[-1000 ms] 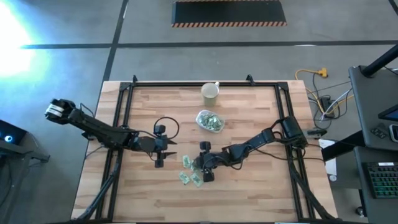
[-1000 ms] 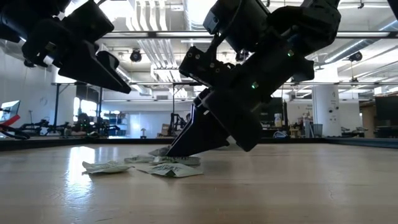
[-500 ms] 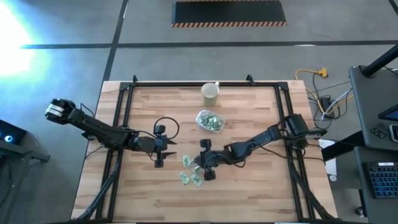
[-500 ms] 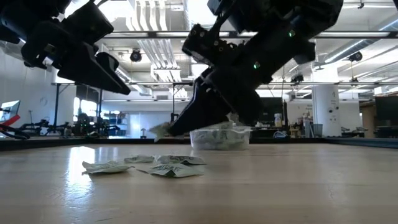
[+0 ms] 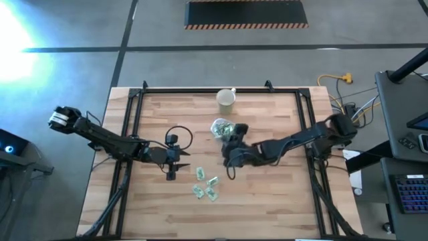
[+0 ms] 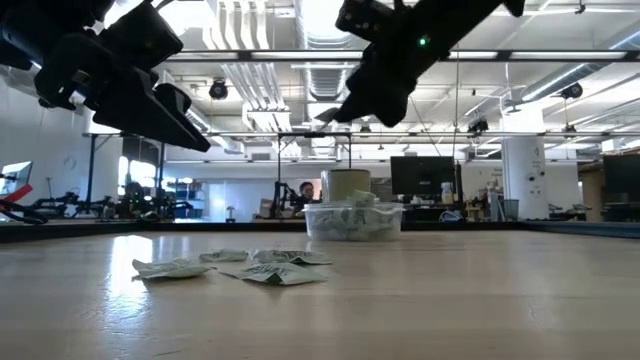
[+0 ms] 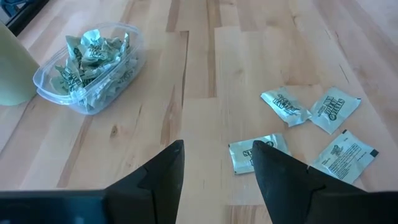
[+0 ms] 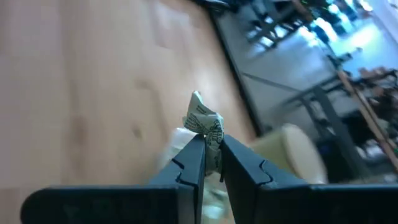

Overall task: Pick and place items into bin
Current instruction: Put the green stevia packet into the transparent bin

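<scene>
Both arms are dark, almost black, built of slim jointed segments. The left arm (image 5: 107,139) has a pale silver-grey round cap at its outer end, and a thin black cable makes a loop beside its wrist. The right arm (image 5: 294,140) shows a small green light on its housing in the low view. The fingers (image 7: 163,175) are matt black, flat and tapering, with small stepped notches on the inner edges.
</scene>
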Tool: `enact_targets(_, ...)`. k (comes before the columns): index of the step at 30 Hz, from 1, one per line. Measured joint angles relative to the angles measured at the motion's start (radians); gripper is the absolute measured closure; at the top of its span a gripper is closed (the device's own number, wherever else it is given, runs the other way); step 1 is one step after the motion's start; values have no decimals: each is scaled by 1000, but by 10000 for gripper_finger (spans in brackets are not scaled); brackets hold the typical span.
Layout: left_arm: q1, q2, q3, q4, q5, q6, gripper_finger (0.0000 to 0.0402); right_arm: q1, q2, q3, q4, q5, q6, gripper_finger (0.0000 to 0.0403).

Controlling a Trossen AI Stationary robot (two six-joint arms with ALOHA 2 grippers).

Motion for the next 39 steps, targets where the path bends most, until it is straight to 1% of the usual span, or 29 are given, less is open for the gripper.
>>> enact_targets(4, 0, 2, 0, 0, 0, 0, 228, -46, -57, -8, -85, 23, 15, 360)
enact_targets(7, 0, 2, 0, 2, 0, 0, 228, -94, -74, -16, -147, 24, 56, 360)
enact_targets(10, 0, 2, -1, 4, 0, 1, 228, -145, -74, -26, -157, 3, 77, 360)
enact_targets(12, 0, 2, 0, 5, 0, 2, 228, -180, -68, -33, -154, -46, 77, 360)
enact_targets(15, 0, 3, 0, 8, 0, 6, 228, -232, -49, -47, -137, -149, 80, 360)
enact_targets(17, 0, 3, -2, 12, 0, 13, 228, -263, -34, -58, -100, -209, 79, 360)
enact_targets(22, 0, 3, -3, 23, 0, 21, 228, -318, 4, -74, -36, -297, 73, 360)
enact_targets(27, 0, 3, -3, 22, 0, 21, 228, -342, 27, -74, -16, -354, 77, 360)
enact_targets(36, 0, 4, -3, 21, 0, 21, 228, -343, 61, -77, -20, -357, 102, 360)
enact_targets(39, 0, 4, -3, 21, 0, 21, 228, -343, 65, -77, -19, -357, 99, 352)
